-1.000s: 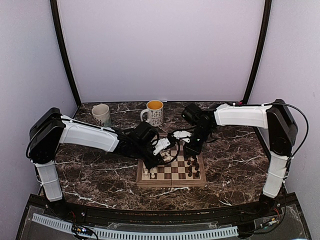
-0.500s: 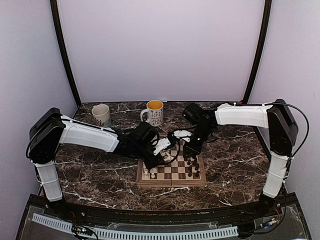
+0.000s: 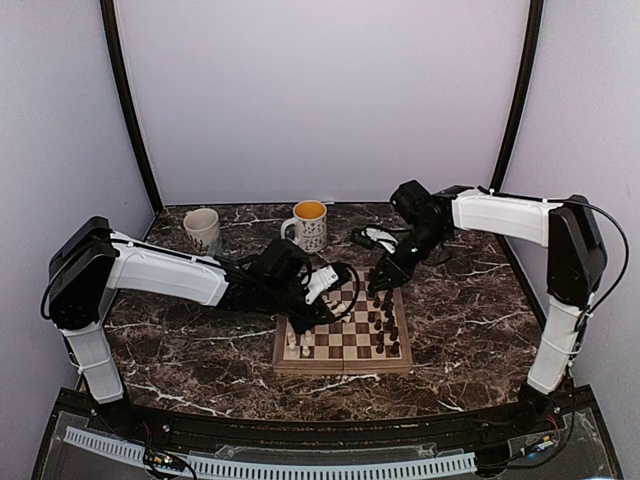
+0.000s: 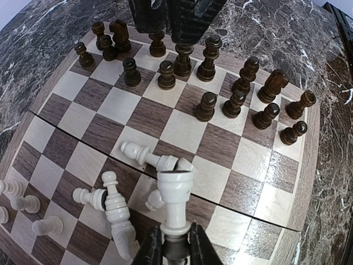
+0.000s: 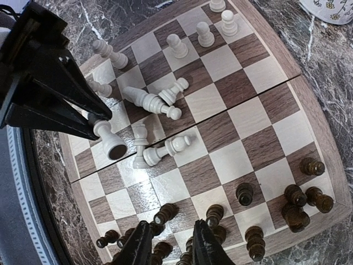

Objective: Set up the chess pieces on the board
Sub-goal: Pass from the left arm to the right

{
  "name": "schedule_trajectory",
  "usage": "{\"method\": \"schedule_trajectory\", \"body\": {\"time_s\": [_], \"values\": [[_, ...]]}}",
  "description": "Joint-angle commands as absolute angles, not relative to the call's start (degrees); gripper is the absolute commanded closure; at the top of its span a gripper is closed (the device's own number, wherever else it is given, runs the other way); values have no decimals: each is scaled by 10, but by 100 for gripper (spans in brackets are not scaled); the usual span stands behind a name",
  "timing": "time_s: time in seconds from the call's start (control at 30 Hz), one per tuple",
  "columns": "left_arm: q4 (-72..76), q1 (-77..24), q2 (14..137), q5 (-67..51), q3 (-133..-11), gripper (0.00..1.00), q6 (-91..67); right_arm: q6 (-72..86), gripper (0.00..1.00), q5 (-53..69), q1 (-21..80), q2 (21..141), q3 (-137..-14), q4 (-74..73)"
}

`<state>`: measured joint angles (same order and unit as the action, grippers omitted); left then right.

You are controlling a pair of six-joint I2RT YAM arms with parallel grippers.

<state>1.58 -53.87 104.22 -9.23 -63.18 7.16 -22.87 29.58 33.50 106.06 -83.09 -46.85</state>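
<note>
The left claw (image 4: 175,243) is closed on one end of a white chess piece (image 4: 175,193) above the board (image 4: 251,160), where several fallen white pieces (image 4: 149,158) lie. Lowering it among them could roll or scatter them. The right claw (image 5: 172,227) hangs parted and empty just above the crowded dark pieces (image 4: 207,106), and could clip one. A white mug (image 3: 203,229) and a yellow-lined mug (image 3: 308,226) stand on the surface beyond the board; their contents are hidden.
</note>
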Motion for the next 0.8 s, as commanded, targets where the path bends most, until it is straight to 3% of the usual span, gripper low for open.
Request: {"method": "schedule_trajectory", "body": {"time_s": [0.0, 0.23, 0.53, 0.77], "values": [[36, -541, 1005, -104, -614, 94, 63, -214, 73, 359, 335, 1063, -865, -477], [38, -541, 945, -104, -599, 94, 46, -200, 71, 428, 335, 1092, -917, -500], [50, -541, 922, -111, -621, 93, 23, -177, 58, 571, 336, 1146, -987, -555], [54, -541, 918, -108, -624, 93, 21, -161, 57, 616, 344, 1151, -987, -557]]}}
